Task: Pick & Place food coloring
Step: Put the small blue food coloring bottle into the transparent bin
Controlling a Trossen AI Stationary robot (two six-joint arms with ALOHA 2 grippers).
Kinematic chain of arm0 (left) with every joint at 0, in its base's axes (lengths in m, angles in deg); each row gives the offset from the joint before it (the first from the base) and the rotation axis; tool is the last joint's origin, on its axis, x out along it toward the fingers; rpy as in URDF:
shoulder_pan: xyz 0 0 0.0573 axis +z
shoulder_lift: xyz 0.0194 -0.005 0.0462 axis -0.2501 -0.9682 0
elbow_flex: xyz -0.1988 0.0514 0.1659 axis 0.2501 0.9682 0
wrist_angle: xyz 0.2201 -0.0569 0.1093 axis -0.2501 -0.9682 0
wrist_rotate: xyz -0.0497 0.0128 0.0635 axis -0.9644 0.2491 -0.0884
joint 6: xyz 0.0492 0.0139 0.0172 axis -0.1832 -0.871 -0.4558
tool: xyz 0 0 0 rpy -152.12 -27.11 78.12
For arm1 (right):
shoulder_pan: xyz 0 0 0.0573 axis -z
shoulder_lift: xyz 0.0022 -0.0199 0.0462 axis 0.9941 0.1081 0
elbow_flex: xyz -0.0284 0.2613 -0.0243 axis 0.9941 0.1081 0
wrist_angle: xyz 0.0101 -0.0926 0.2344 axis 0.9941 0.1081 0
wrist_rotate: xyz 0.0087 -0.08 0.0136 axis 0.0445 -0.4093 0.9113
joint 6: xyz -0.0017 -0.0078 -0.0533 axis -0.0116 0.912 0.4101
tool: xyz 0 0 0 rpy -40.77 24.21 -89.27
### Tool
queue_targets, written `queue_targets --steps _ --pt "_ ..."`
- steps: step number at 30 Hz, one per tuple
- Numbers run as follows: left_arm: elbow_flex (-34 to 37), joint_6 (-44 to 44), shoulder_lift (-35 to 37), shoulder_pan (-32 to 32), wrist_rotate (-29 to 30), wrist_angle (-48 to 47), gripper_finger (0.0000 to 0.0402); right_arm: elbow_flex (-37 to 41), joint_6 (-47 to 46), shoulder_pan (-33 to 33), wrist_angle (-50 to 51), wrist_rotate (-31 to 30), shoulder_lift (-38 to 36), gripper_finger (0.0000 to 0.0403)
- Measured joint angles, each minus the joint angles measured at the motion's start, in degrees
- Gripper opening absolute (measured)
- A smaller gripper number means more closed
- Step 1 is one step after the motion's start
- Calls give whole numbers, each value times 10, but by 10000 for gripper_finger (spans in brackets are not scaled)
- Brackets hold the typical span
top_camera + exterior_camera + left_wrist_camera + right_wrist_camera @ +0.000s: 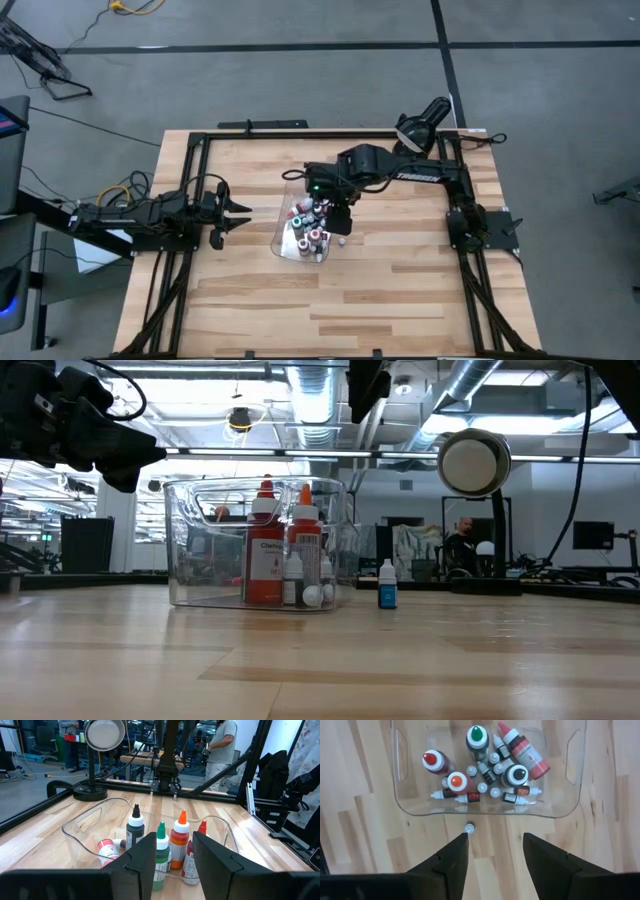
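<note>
A clear plastic tray (281,228) stands mid-table and holds several food coloring bottles (485,770), some upright, some lying on its floor. One tiny white-capped bottle (469,827) with a teal label (387,595) stands upright on the wood just outside the tray's wall. My right gripper (495,845) hangs open high above that bottle and the tray's edge, pointing steeply down, with nothing between its fingers. My left gripper (172,852) waits open and level at the table's left, facing the tray (80,822).
A black round lamp-like device (420,122) stands at the table's far right corner, its white disc (473,460) facing the table. A black frame (250,133) rims the table. Bare wood (380,300) lies between the tray and the near edge. People stand in the room beyond.
</note>
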Motion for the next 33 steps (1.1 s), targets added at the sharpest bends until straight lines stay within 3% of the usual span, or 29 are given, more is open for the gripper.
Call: queue_targets --steps 3,7,12,23,26,33 --pt "0 0 0 0 0 0 118 7 -8 0 -1 0 0 176" --pt "0 0 0 0 0 0 118 76 -10 -2 -1 0 0 178" --pt "0 0 0 0 0 0 118 200 -45 -3 -51 0 -46 175" --pt "0 0 0 0 0 0 118 530 -183 -12 -296 0 -206 176" --pt "0 0 0 0 0 0 118 603 -156 -25 -384 -1 -230 178" --pt "0 0 0 0 0 0 118 697 34 -66 -510 -5 -236 187"
